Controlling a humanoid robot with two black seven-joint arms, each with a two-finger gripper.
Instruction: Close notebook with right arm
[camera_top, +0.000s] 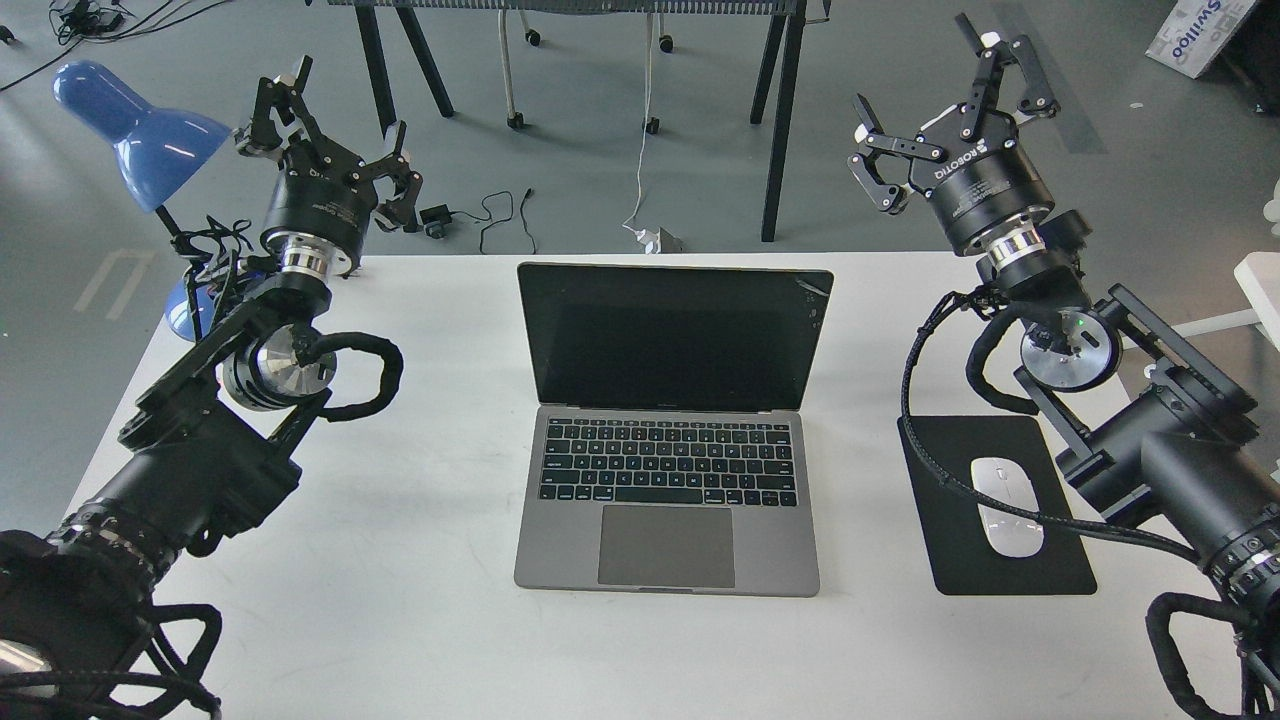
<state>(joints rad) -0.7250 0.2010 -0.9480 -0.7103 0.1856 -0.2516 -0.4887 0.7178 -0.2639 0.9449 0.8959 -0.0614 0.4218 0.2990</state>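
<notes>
The notebook (668, 500) lies open in the middle of the white table, its black screen (672, 335) upright and facing me, keyboard and trackpad toward the front edge. My right arm (1130, 420) comes in from the lower right. Its gripper (945, 120) is raised beyond the table's far right corner, fingers spread wide with nothing between them, well to the right of the screen. At the far left my left gripper (335, 130) is also raised and open, empty, beside the blue lamp.
A blue desk lamp (135, 135) stands at the table's far left corner. A white mouse (1008, 505) rests on a black mouse pad (950, 560) right of the notebook, under my right arm. Table legs and cables lie on the floor behind.
</notes>
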